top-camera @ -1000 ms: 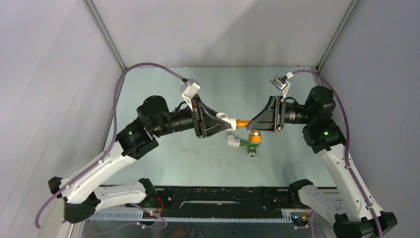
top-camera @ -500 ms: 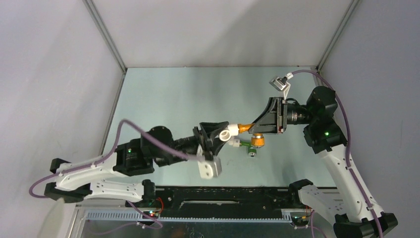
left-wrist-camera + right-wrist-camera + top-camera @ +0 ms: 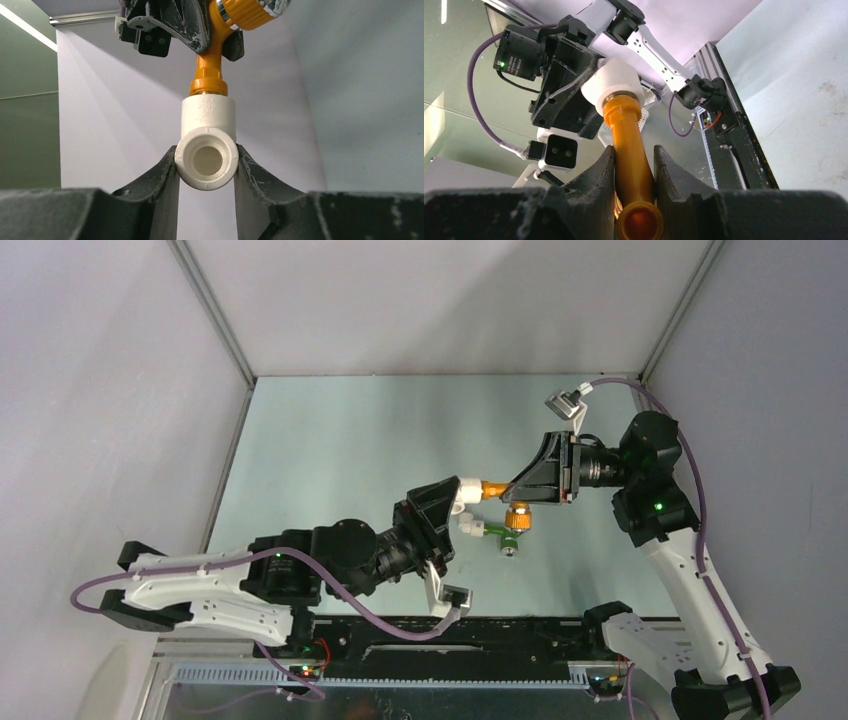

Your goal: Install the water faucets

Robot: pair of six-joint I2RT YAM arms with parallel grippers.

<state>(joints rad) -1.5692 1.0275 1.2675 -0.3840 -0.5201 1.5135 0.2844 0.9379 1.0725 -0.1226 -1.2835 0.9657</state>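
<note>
The orange faucet (image 3: 492, 490) is up in the air, pinched between the right fingers (image 3: 512, 490). These fingers are closed most of the way and squeeze the faucet's long orange neck from both sides. Its round orange knob (image 3: 517, 517) hangs just under the right fingers. The far end of the orange neck sticks out past the right fingertips and goes into a white elbow piece (image 3: 466, 490). An orange ring sits right against the mouth of that white piece. The left fingers (image 3: 450, 498) hold the white elbow piece, one finger on each side of it, closed in snug. In the left wrist view the round open hole of the white piece (image 3: 207, 159) faces the camera, right between the two finger tips, and the orange faucet (image 3: 209, 75) stands straight up from its top. The two sets of fingers point at each other, tip to tip, with the faucet and the white piece joined between them. The green faucet (image 3: 497, 532) lies on the table (image 3: 330, 440), below the gap between the two sets of fingers, and no fingers touch it. A second white elbow piece (image 3: 467, 527) touches its end on the side nearer the left fingers.
</note>
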